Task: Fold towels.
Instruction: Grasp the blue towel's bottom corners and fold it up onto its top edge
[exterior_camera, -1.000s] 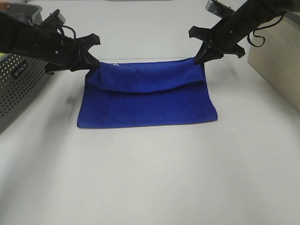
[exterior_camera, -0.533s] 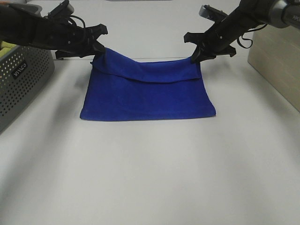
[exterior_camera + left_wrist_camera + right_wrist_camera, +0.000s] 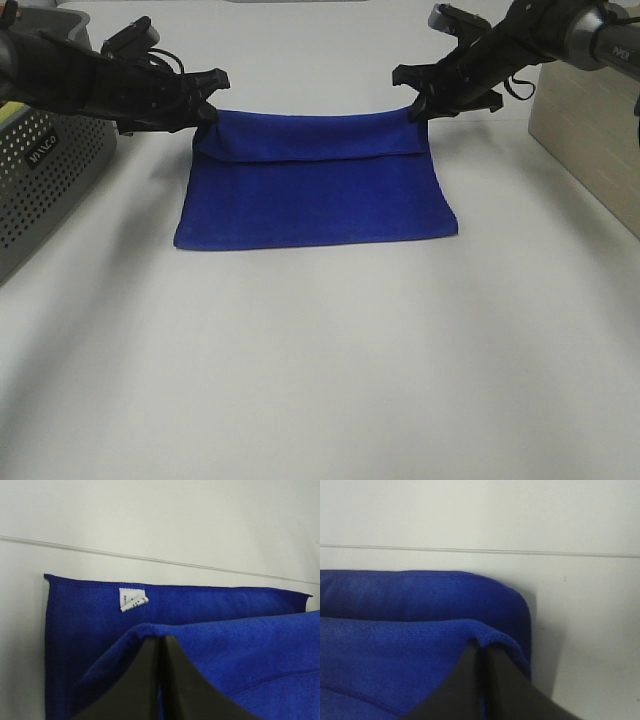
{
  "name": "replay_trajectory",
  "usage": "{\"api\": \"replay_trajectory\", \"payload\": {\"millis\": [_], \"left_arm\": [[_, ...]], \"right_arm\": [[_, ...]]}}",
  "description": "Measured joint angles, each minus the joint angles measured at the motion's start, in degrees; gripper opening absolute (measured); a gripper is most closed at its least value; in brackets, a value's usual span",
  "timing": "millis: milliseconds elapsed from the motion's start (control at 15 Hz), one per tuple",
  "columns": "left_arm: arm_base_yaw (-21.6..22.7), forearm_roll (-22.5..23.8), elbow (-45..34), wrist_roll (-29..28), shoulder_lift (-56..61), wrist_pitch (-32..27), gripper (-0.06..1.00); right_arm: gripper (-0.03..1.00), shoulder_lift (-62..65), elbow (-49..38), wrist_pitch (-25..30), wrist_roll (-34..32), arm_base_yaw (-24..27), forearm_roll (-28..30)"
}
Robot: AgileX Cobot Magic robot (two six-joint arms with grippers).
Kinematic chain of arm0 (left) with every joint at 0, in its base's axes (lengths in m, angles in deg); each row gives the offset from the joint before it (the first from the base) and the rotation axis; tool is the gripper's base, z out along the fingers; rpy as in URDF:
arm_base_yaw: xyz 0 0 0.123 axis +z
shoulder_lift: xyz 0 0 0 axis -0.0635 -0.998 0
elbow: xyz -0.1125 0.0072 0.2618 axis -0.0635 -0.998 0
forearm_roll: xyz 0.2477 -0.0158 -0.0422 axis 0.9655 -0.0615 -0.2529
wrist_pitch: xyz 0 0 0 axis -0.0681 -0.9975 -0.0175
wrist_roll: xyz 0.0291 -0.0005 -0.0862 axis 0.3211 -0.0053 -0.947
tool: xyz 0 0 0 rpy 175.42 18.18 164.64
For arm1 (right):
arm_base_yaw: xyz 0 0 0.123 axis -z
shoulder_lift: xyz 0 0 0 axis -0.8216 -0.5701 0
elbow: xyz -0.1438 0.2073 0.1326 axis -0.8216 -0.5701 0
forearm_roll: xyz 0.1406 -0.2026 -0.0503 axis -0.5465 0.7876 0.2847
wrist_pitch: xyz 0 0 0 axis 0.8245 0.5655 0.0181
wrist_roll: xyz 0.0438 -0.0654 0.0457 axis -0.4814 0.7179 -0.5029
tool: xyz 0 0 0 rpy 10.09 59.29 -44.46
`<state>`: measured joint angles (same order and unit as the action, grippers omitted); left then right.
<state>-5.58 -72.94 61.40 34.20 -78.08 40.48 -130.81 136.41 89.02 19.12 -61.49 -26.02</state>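
The royal-blue towel [image 3: 315, 190] lies folded on the white table, its top layer drawn toward the far edge. My left gripper [image 3: 203, 112] is shut on the top layer's far left corner. My right gripper [image 3: 420, 108] is shut on its far right corner. In the left wrist view the closed fingers [image 3: 150, 680] pinch the upper layer of the towel [image 3: 240, 640], with the lower layer and its white tag [image 3: 131, 599] beyond. In the right wrist view the closed fingers [image 3: 470, 685] pinch the upper layer of the towel [image 3: 395, 650] just short of the lower layer's edge.
A grey perforated basket [image 3: 45, 170] stands at the left, close to my left arm. A beige box [image 3: 590, 140] stands at the right edge. A table seam [image 3: 150, 557] runs just beyond the towel's far edge.
Both grippers carried the top layer away from the camera and lowered it. The fold line moved toward the far edge and the sagging flap is still held up off the table.
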Motion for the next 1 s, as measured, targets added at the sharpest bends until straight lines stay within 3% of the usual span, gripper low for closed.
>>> {"api": "replay_trajectory", "payload": {"millis": [133,200,333,400,467,600,733,1000], "left_arm": [[0.0,0.2,0.0,0.0,0.0,1.0,0.12],[0.0,0.3,0.0,0.5,0.0,1.3,0.23],[0.0,0.3,0.0,1.7,0.0,1.5,0.52],[0.0,0.6,0.0,2.1,0.0,1.7,0.62],[0.0,1.5,0.0,2.2,0.1,1.7,0.66],[0.0,5.1,0.0,2.3,0.6,0.0,0.69],[0.0,9.5,0.0,-0.7,1.1,-5.7,0.69],[0.0,23.8,0.0,-18.8,1.2,-18.2,0.69]], "right_arm": [[0.05,-1.1,0.0,-0.3,0.0,0.0,0.0],[0.15,-1.3,0.0,-0.4,0.0,0.0,0.0],[0.51,-1.3,0.0,-0.5,0.0,0.0,0.0],[0.66,-1.1,0.0,0.0,0.1,0.0,0.2],[0.75,-0.6,0.0,1.5,0.1,0.0,0.8],[0.8,1.0,0.0,6.8,0.1,0.0,1.4],[0.8,2.6,0.0,13.4,0.1,0.0,1.4],[0.81,2.8,0.0,26.0,-0.2,0.0,1.3]]}}
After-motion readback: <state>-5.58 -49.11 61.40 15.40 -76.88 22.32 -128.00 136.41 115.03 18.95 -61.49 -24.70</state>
